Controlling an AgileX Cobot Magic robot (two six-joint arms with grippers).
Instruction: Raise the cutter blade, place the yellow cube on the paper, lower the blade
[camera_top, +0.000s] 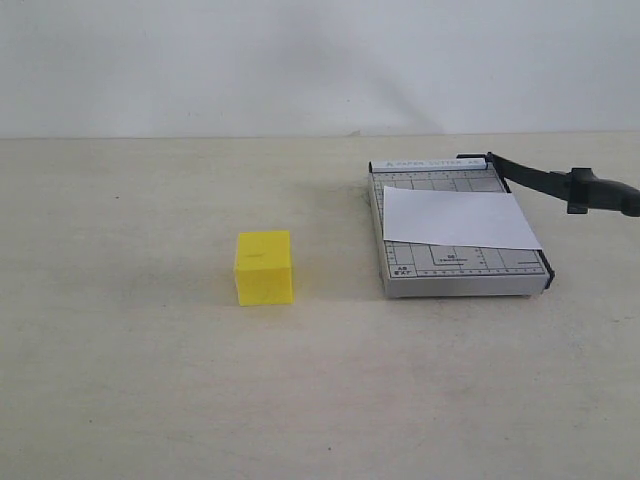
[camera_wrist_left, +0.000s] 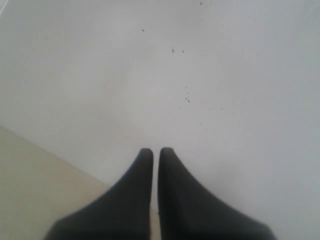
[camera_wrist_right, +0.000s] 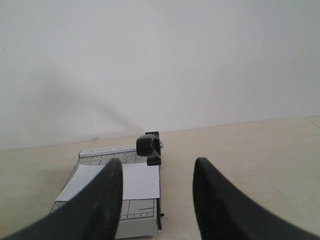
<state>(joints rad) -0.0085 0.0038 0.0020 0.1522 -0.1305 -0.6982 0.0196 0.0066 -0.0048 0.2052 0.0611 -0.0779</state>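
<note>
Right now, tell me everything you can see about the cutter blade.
The cutter blade is a long thin black arm ending in a thick rounded black handle, plastic by its look. Hinged at the far right corner of the grey board, it stands raised, angled away from the board's edge. Nothing grips or touches it.

I get soft, even light in my exterior view, with only a faint shadow at the yellow cube (camera_top: 264, 267). In the left wrist view, the left gripper (camera_wrist_left: 155, 152) blurs at its edges against a washed-out wall (camera_wrist_left: 210, 70).
</note>
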